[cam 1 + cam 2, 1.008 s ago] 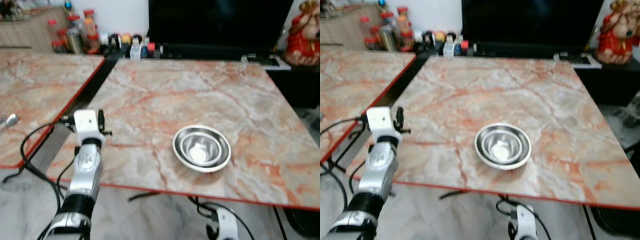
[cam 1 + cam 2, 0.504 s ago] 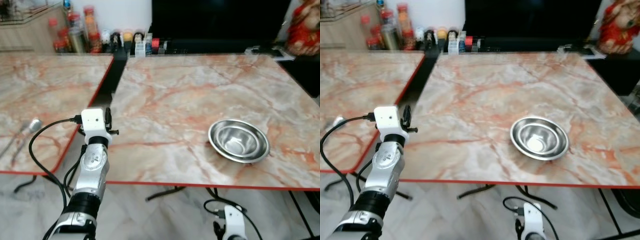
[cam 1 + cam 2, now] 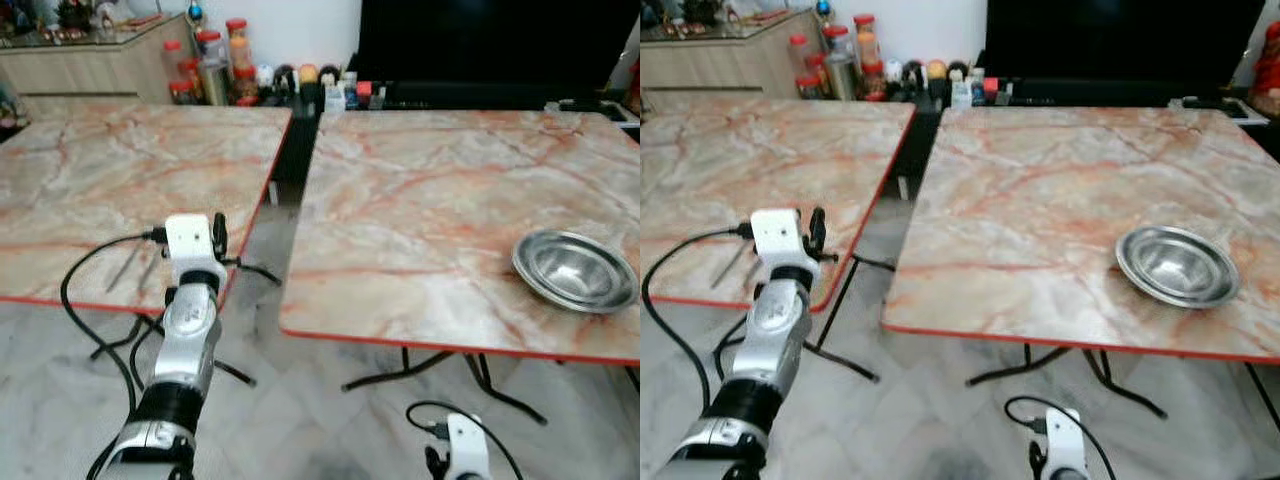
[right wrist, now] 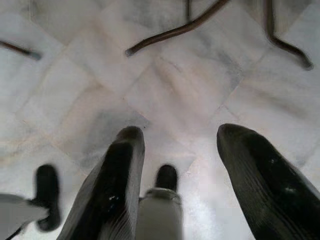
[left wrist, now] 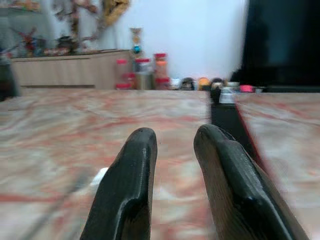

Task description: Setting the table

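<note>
The left gripper (image 5: 175,175) is raised at the near edge of the left marble table (image 3: 90,190), its fingers slightly parted and empty. The right gripper (image 4: 182,165) hangs over the floor (image 4: 165,85), fingers spread, nothing held. The steel bowl (image 3: 1177,265) sits on the right marble table (image 3: 1040,200), near the middle of its front edge. Bottles and jars (image 3: 215,65) are lined up behind; no writing can be read.

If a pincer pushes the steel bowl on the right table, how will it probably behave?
The steel bowl looks thin and shiny, so it is probably light and stiff. On the smooth marble table it would likely slide easily. It sits near the front edge, so a push might send it off.
</note>
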You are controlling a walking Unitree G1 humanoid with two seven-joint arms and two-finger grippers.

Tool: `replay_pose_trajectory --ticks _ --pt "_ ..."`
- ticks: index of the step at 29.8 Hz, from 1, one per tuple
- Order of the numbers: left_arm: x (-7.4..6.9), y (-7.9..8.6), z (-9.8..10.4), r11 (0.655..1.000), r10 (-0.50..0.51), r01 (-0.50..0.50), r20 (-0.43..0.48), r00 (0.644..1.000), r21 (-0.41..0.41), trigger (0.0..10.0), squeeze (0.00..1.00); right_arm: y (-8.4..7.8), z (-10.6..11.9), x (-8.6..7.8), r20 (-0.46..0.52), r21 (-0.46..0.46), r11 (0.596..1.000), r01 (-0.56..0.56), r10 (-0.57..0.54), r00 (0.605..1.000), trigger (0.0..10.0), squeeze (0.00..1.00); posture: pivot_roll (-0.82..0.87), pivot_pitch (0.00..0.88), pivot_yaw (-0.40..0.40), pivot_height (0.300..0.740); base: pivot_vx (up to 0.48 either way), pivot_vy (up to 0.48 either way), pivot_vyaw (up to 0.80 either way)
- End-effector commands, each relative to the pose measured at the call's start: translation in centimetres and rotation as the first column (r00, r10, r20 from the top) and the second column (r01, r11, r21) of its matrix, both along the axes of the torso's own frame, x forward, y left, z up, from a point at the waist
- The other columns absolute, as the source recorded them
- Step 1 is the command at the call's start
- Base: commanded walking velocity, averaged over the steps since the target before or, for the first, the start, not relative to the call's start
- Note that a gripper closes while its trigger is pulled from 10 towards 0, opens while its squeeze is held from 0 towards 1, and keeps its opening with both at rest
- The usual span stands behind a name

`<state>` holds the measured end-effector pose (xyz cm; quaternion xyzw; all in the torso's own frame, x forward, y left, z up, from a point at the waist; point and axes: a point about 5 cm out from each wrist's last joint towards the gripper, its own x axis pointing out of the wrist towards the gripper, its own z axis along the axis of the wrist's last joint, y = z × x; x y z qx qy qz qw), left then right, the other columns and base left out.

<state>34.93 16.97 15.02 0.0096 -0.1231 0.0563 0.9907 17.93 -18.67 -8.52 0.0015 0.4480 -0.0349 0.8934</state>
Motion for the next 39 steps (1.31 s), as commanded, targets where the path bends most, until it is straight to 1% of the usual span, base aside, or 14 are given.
replay_pose_trajectory --ticks 1,24,30,39 --pt "-0.07 0.62 -0.02 1.0 0.016 -0.016 -0.007 1.0 0.001 10.0 0.0 0.7 0.15 0.47 0.013 0.017 1.0 -0.003 0.003 1.0 10.0 0.0 0.01 0.0 -0.011 0.74 0.0 0.48 0.0" --pt "-0.49 1.26 -0.55 1.0 0.026 -0.026 -0.023 0.999 0.014 10.0 0.0 0.88 0.2 0.61 0.015 0.016 1.0 -0.026 0.026 1.0 10.0 0.0 0.01 0.0 -0.009 0.74 0.0 0.471 0.0" --pt "-0.41 0.9 -0.53 1.0 0.015 -0.015 -0.022 1.0 0.008 10.0 0.0 1.09 0.22 0.7 0.016 0.018 0.999 -0.036 0.036 0.999 10.0 0.0 0.01 0.0 -0.01 0.74 0.0 0.144 0.0" --pt "-0.4 0.87 -0.59 1.0 0.009 -0.009 -0.025 1.0 0.012 10.0 0.0 1.14 0.2 0.66 0.015 0.019 0.999 -0.037 0.037 0.999 10.0 0.0 0.01 0.0 -0.006 0.74 0.0 0.414 0.0"
